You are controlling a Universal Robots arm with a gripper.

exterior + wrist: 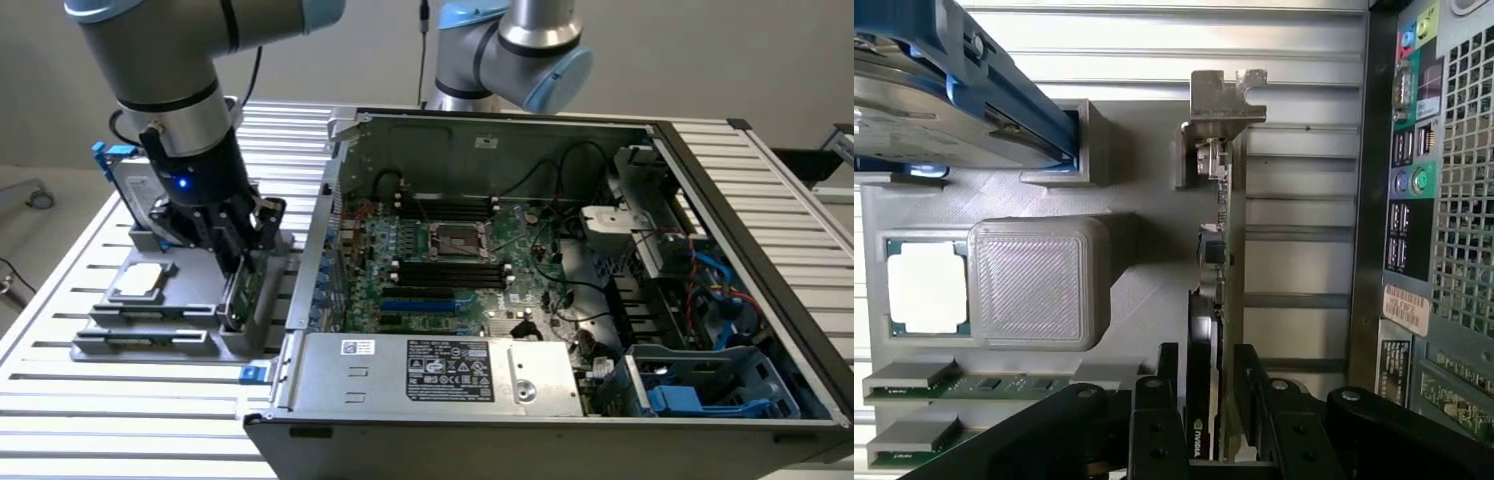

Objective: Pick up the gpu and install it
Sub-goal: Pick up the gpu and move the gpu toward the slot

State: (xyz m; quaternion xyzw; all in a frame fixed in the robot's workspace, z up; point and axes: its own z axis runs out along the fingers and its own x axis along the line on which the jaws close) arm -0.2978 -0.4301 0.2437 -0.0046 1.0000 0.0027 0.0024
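The gripper [1208,352] hangs over the gpu [1216,270] with its two black fingers [1159,420] apart, one at each face of the card, straddling it rather than pinching it. The gpu stands on its long edge in a slot of the gray holder [1144,250], along the holder's side nearest the computer case [1376,200]. Its metal bracket [1226,100] is at the end away from the fingers. On the case side, a strip of bare slatted table [1294,260] leaves open room beside the card. On the other face, a raised gray block [1034,282] sits near but apart. The holder carries one gpu, one square silver chip [926,287], two memory sticks [914,382] and one hard drive [944,110] in a blue frame. Farther off, at the exterior view's right of the holder, the case lies open. Inside it are one motherboard [400,245] and one silver power supply [441,370] along the near wall.
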